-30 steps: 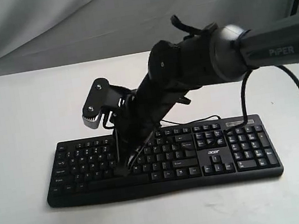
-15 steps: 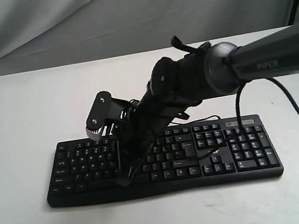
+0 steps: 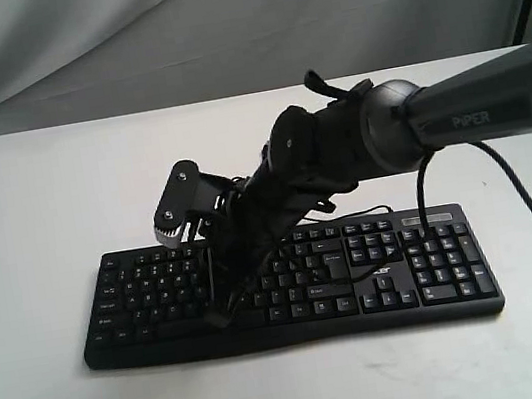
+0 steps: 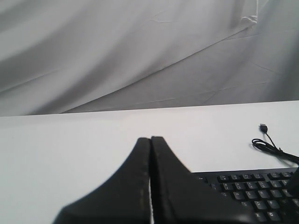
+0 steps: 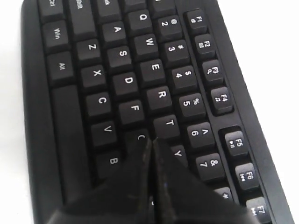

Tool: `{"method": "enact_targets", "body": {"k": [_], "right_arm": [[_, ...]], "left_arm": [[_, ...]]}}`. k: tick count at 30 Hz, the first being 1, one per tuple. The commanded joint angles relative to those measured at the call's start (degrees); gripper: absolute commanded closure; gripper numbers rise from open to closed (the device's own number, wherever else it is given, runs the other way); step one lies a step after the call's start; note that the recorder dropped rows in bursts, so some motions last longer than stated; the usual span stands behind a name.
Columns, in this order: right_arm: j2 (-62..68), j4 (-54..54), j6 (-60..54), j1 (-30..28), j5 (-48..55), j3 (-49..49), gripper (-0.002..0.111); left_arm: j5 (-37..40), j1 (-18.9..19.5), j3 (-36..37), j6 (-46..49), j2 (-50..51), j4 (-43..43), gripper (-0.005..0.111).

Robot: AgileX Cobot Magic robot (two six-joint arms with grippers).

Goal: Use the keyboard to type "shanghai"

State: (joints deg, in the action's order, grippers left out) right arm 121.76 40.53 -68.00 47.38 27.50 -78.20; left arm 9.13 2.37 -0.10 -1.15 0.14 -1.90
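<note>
You have a white table filling the lower frame; a grey creased cloth backdrop spans the top.

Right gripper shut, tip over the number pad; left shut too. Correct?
No. Right gripper is shut, but its tip is over letter keys near F and T on the keyboard, not the number pad: see right wrist view. Left gripper is shut too.

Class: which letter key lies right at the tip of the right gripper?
The G key, its legend half covered by the right gripper; neighbours F, T and V show fully.
</note>
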Motion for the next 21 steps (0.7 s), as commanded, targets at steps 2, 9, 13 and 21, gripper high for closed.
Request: {"method": "enact_targets", "body": {"k": [2,9,13,21], "right_arm": [[0.9,0.2,-0.6,0.0,-1.4,0.3,0.108],[1.8,0.6,-0.6,0.0,-1.0,0.3,0.108],[1.5,0.6,-0.6,0.0,-0.3,-0.3,0.108],[1.6,0.8,0.1,2.9,1.2,-7.3,0.108]], "left_arm": [[-0.3,-0.4,0.1,-0.2,-0.1,0.0,0.107],[-0.3,-0.4,0.1,-0.2,-0.1,0.0,0.107],[-0.3,-0.4,0.1,-0.2,-0.1,0.0,0.107],[-0.3,-0.4,0.1,-0.2,-0.1,0.0,0.107]]}}
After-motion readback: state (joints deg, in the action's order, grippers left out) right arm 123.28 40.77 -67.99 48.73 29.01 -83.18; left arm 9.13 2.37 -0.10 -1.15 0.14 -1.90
